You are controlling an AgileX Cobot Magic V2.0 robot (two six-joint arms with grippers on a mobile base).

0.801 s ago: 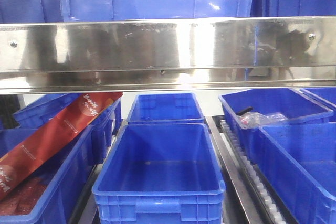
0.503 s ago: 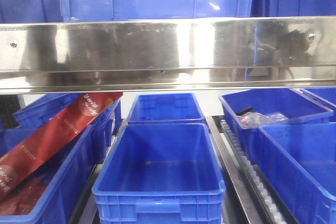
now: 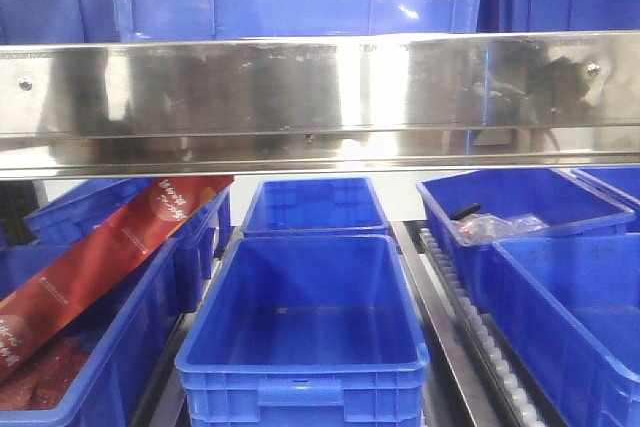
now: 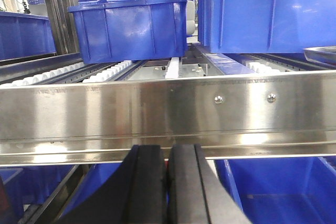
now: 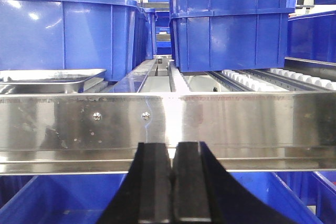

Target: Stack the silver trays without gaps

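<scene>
the left gripper [image 4: 168, 153], a pair of black fingers, is pressed together with only a thin seam between the pads, and it has hold of nothing. the right gripper [image 5: 172, 150] looks the same: jaws together, nothing between them. each sits just below and in front of the long mirror-like steel shelf rail [image 4: 157, 114], which shows 2 screws in each wrist view.

a shallow silver tray [image 5: 50, 77] of shiny stainless steel with a rolled rim lies on the roller shelf [image 5: 247, 80] behind the rail, just beside a deep blue plastic crate [image 5: 68, 35]. in the left wrist view only its corner [image 4: 321, 55] shows at the right edge. whether it is 1 tray or several nested cannot be told.

in the front view, open blue crates [image 3: 300, 392] stand below the rail. a long red packet [image 3: 110, 247] leans across those at the left, and a clear plastic bag [image 3: 490, 229] lies in 1 at the right.
</scene>
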